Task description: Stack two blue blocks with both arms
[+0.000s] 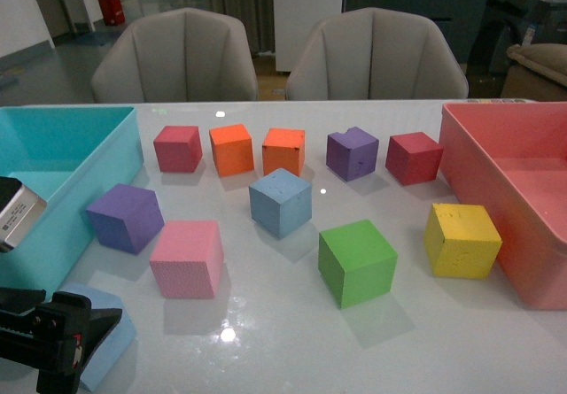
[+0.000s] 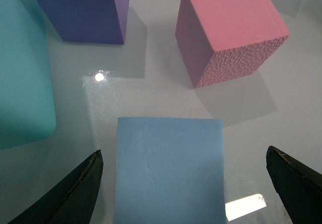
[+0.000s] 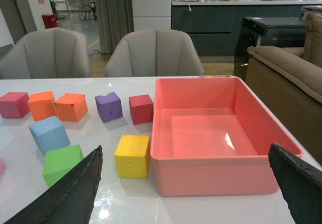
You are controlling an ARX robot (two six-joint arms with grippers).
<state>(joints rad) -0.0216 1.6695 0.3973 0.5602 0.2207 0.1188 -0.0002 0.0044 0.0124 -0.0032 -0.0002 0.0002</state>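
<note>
One blue block point(image 1: 281, 202) sits in the middle of the white table, also visible in the right wrist view point(image 3: 49, 134). The second blue block point(image 1: 106, 332) lies at the near left corner, partly behind my left arm. In the left wrist view this block point(image 2: 168, 168) lies between the wide-apart fingers of my open left gripper point(image 2: 186, 183), touching neither. My left gripper point(image 1: 66, 341) shows in the front view only as a black body at the bottom left. My right gripper point(image 3: 188, 183) is open, hovering in front of the pink bin with nothing between its fingers.
A teal bin point(image 1: 53, 159) stands at the left, a pink bin point(image 1: 509, 199) at the right. Purple point(image 1: 126, 218), pink point(image 1: 187, 258), green point(image 1: 356, 262) and yellow point(image 1: 462, 240) cubes sit around the centre. A back row holds red, orange and purple cubes.
</note>
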